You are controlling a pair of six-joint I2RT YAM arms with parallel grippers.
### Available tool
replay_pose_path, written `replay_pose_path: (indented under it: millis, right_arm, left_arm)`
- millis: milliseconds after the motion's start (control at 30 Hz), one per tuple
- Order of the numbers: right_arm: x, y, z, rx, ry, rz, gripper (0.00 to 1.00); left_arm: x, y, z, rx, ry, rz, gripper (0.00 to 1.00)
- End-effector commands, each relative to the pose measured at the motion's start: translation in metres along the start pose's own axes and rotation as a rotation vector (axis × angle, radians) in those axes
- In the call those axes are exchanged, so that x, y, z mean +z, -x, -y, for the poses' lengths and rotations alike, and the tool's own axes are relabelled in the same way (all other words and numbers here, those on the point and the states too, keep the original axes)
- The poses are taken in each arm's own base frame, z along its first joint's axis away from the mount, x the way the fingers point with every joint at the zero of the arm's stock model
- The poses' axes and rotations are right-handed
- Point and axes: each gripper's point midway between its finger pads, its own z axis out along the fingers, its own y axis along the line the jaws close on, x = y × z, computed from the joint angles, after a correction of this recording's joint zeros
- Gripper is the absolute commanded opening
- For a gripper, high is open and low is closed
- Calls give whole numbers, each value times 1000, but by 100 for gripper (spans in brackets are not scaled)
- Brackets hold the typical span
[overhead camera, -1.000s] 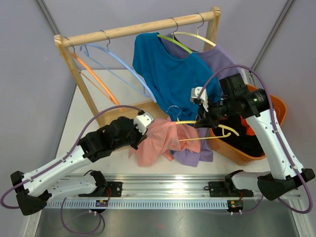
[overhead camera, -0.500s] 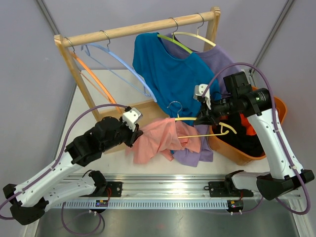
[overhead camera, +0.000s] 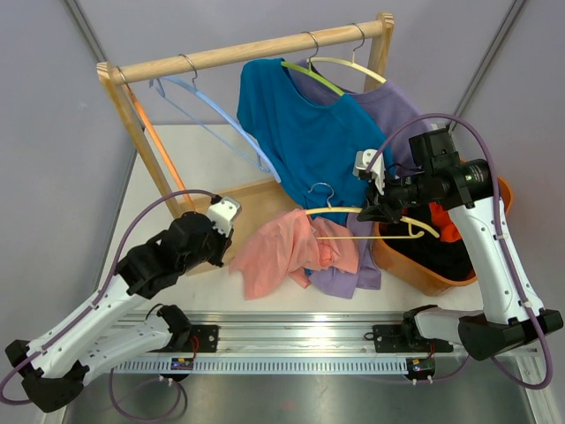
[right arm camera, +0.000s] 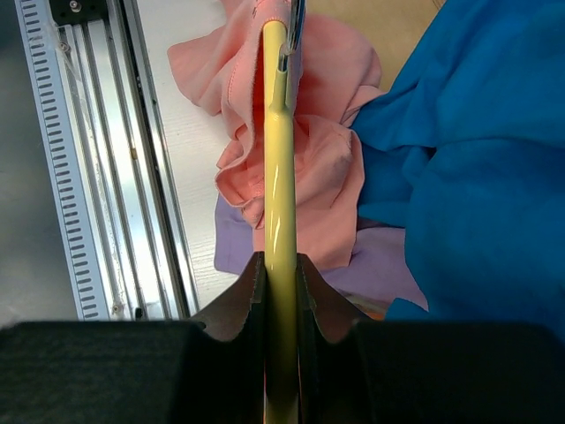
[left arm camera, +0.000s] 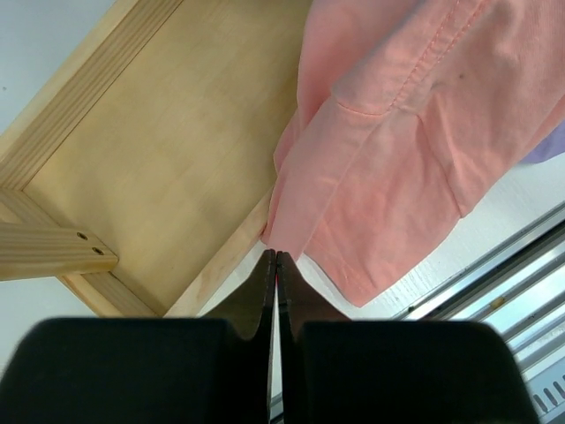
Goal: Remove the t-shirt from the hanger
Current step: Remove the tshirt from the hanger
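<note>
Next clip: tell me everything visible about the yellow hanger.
The yellow hanger looks like glossy plastic, with a silver metal hook on top. It is off the wooden rail, held roughly level above the table and clamped between the fingers of the right gripper. Its far end sits inside the pink t-shirt, which is otherwise bunched on the table.

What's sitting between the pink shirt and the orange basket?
The purple shirt: its hem is spread between the pink shirt and the orange basket. The top view shows it.
</note>
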Motion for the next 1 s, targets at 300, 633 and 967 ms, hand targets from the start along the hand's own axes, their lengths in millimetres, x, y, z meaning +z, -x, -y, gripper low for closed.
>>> replay_pose_path:
  millis: [300, 633, 967]
  right_arm:
    - [-18, 8, -28, 55, 39, 16, 0]
    - [-17, 23, -39, 79, 108, 78, 0]
    - [-20, 12, -22, 74, 7, 14, 0]
  left_arm:
    - [7, 20, 51, -7, -282, 109, 69]
    - [56, 26, 46, -20, -199, 77, 73]
    - [63, 12, 20, 2, -51, -19, 0]
